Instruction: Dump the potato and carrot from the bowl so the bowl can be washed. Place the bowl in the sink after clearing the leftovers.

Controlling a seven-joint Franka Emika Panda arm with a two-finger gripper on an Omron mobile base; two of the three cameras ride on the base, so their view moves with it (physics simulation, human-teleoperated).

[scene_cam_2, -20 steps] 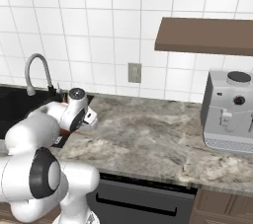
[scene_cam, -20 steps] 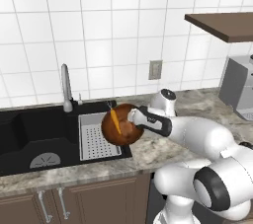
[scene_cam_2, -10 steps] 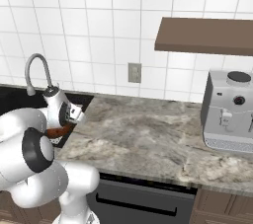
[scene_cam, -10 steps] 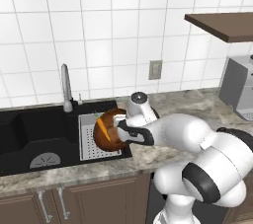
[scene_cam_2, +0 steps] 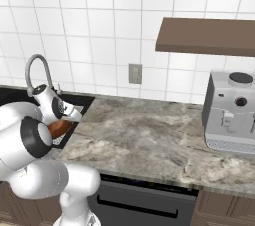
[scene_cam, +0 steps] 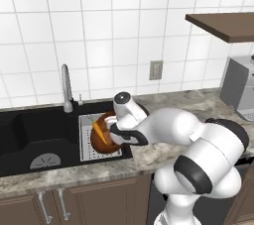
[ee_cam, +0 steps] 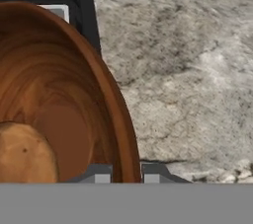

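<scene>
bowl (scene_cam: 103,138): reddish-brown wood, tipped up on its side over the grey perforated tray (scene_cam: 87,145) in the right part of the sink, rim pinched by the gripper
gripper (ee_cam: 126,172): clamped on the bowl's rim, one fingertip inside the wall, the other outside
carrot (scene_cam: 97,132): orange, lying against the inside of the tilted bowl
lump in bowl (ee_cam: 22,155): tan, rounded, spotted, low inside the bowl in the hand view, looks like a potato
sink (scene_cam: 34,140): black, faucet (scene_cam: 65,88) behind it, round drain in the left basin
counter (scene_cam_2: 149,135): grey marbled stone, just right of the sink
coffee machine (scene_cam_2: 233,113): silver, far right on the counter, well apart from the bowl
</scene>
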